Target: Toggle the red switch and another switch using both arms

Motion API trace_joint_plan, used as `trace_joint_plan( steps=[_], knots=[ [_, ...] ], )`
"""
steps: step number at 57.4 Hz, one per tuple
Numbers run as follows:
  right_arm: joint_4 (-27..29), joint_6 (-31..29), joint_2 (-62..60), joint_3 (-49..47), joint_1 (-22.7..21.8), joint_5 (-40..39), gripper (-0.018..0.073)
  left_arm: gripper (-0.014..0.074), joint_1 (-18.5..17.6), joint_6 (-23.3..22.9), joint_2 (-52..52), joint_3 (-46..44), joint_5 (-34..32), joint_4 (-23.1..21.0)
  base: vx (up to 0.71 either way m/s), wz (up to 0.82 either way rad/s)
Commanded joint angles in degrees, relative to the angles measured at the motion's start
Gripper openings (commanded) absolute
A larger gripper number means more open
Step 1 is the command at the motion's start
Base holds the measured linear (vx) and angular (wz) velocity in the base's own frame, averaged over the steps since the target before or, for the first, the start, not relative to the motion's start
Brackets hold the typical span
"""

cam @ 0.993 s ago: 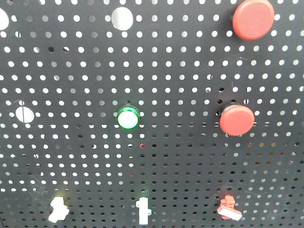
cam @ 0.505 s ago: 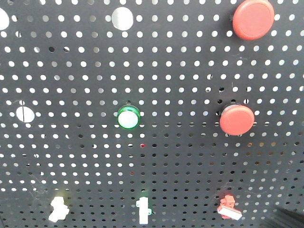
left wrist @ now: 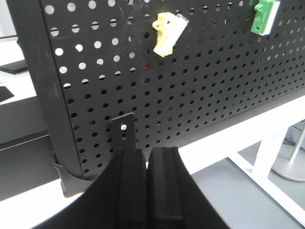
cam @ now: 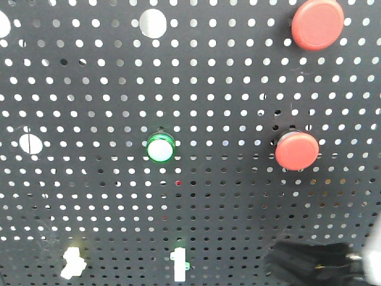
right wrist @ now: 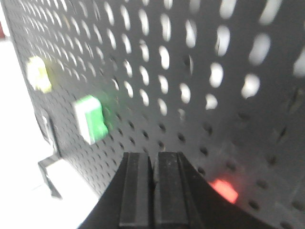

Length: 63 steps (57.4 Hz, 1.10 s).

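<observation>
Both sets of fingers are pressed together. In the left wrist view, the left gripper [left wrist: 147, 155] points at the lower edge of the black pegboard [left wrist: 214, 86]. Its fingers [left wrist: 132, 181] are closed with only a thin seam between them, just below a small dark bracket [left wrist: 123, 130] with a screw. They grip nothing and are well apart from another switch [left wrist: 167, 31], the pale yellow blocky toggle higher up the board. A white-and-green toggle [left wrist: 264, 15] sits further along the same row.

In the right wrist view, the right gripper [right wrist: 155, 160] is close against the board, its fingers [right wrist: 137, 191] shut on nothing. The red switch [right wrist: 225, 189] shows as a blurred red patch just beside the right-hand finger; whether they touch cannot be told.

In the front view, the dark bulk of the right gripper covers the board's lower right corner and hides the red switch. The yellow toggle sits near the lower left corner and the white-and-green toggle at the middle of the lower edge. A green-ringed button [cam: 161, 148] is near the board's centre. The upper red push-button [cam: 317, 24] is at the top right corner, and the lower red push-button [cam: 296, 150] is below it.
</observation>
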Motion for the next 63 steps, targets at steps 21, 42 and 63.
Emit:
trace_joint_plan(
  steps=[21,42,63],
  knots=[
    [-5.32,9.04,6.86,-1.91,0.02,6.9,-0.0006,0.0003,0.09,-0.3,0.56,-1.59,-4.35,-0.03,0.0,0.0],
    [-23.5,22.55,3.01,-1.73,0.02,9.33,-0.0006,0.0003,0.09,-0.3,0.56,-1.59,-4.35,0.02,0.0,0.0],
    [-33.17,32.26,-22.25,11.59,0.02,-2.92,-0.0006,0.0003,0.09,-0.3,0.56,-1.59,-4.19,-0.03,0.0,0.0]
  ],
)
